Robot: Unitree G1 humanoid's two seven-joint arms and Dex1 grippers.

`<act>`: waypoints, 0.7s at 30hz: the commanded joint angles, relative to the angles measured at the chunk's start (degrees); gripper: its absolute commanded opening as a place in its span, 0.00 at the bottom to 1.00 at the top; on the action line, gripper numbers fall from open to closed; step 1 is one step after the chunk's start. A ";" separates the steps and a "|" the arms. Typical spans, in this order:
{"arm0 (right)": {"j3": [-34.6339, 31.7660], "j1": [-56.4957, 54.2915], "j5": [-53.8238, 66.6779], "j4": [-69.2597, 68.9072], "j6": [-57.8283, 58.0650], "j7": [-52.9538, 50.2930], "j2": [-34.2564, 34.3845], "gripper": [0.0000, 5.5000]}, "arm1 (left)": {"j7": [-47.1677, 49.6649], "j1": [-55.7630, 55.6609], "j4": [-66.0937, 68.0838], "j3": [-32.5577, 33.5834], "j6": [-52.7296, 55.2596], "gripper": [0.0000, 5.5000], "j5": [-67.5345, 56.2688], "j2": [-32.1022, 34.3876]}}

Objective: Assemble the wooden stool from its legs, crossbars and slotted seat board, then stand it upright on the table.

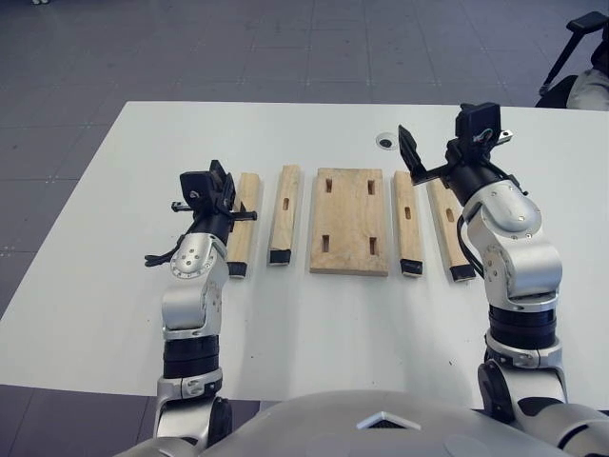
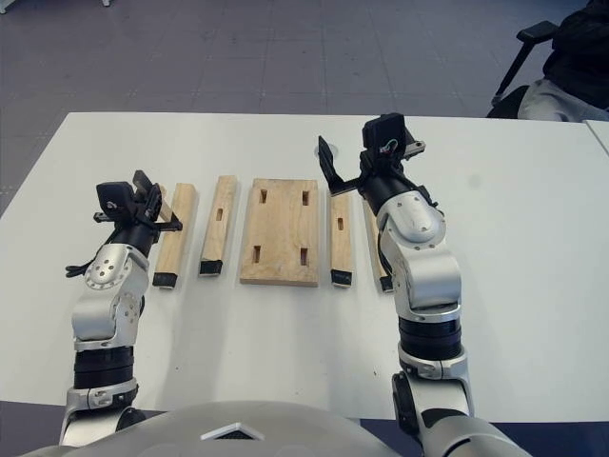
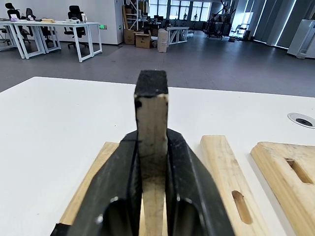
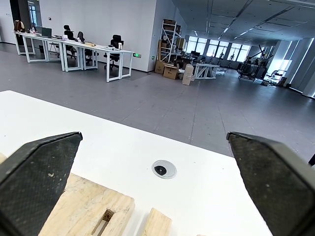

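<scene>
The slotted seat board (image 1: 349, 221) lies flat mid-table. Two wooden legs (image 1: 284, 214) (image 1: 245, 224) lie to its left, and two more (image 1: 407, 224) (image 1: 447, 228) to its right, all with black-tipped ends toward me. My left gripper (image 3: 152, 142) hovers over the leftmost leg, shut on a thin wooden bar (image 3: 151, 108) with a black end that points up. My right gripper (image 4: 152, 140) is raised above the far ends of the two right legs. It is wide open with nothing between its black pads (image 4: 39, 172).
The white table (image 1: 314, 324) has a round cable hole (image 1: 385, 140) behind the seat board. Bare tabletop stretches in front of the parts and to both sides. A chair (image 2: 523, 48) stands beyond the far right corner.
</scene>
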 commanded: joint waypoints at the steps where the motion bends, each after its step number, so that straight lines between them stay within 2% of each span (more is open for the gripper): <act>1: -0.10 -0.62 -0.32 0.01 -0.11 -0.34 0.43 1.00 | 0.11 -0.16 0.21 -1.14 2.59 0.08 0.21 -1.26; 19: -0.46 -1.11 -0.58 0.18 0.44 -0.68 0.84 1.00 | 0.83 -2.43 -2.36 0.37 5.69 0.08 -0.19 -2.17; 20: -0.42 -1.14 -0.64 0.22 0.45 -0.70 0.85 1.00 | 0.73 -2.42 -2.39 0.50 5.90 0.14 -0.32 -2.19; 21: -0.40 -1.17 -0.68 0.25 0.46 -0.71 0.84 1.00 | 0.53 -2.41 -2.39 0.63 6.10 0.16 -0.60 -2.27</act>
